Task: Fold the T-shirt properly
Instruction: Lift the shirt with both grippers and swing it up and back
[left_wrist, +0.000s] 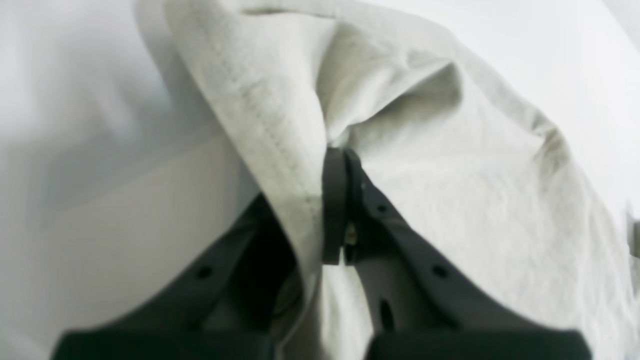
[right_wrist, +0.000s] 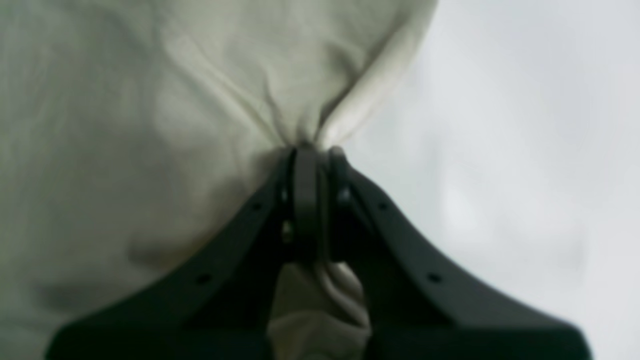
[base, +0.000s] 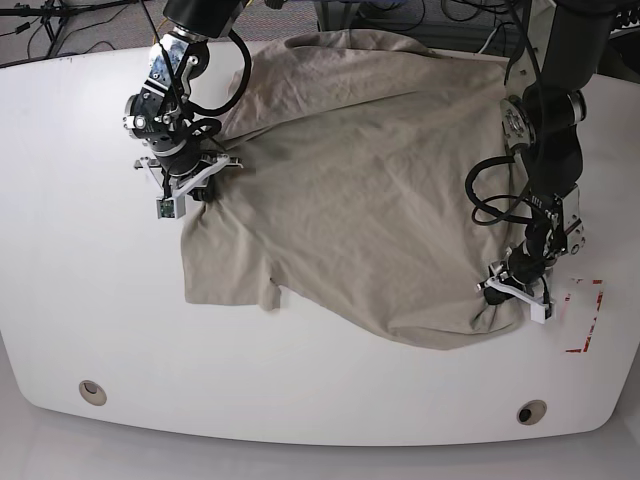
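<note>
Beige cotton is bunching between the black jaws of the left gripper (left_wrist: 339, 165), seen closest in its wrist view: the jaws are pressing together on a fold of the T-shirt (left_wrist: 450, 200), with a stitched hem running down just beside the pinch and more cloth trailing back between the finger bases. In the right wrist view, the right gripper (right_wrist: 312, 152) is likewise clenching a gathered tuck of the T-shirt (right_wrist: 150, 125), the fabric fanning out from the closed tips toward the upper left, and a twisted bit of cloth is showing behind the tips, between the fingers.

From the base camera, the T-shirt (base: 370, 190) is lying spread and wrinkled across the white table (base: 80, 300), covering the middle and far part of the top. The left gripper (base: 515, 290) is sitting at the cloth's near corner on that view's right, down at table level, close to some red tape marks (base: 590, 320). The right gripper (base: 185, 180) is holding the cloth's edge on that view's left, farther back. Between the two grips the fabric is sloping up off the table toward the right gripper, one short sleeve pointing toward the near edge.
</note>
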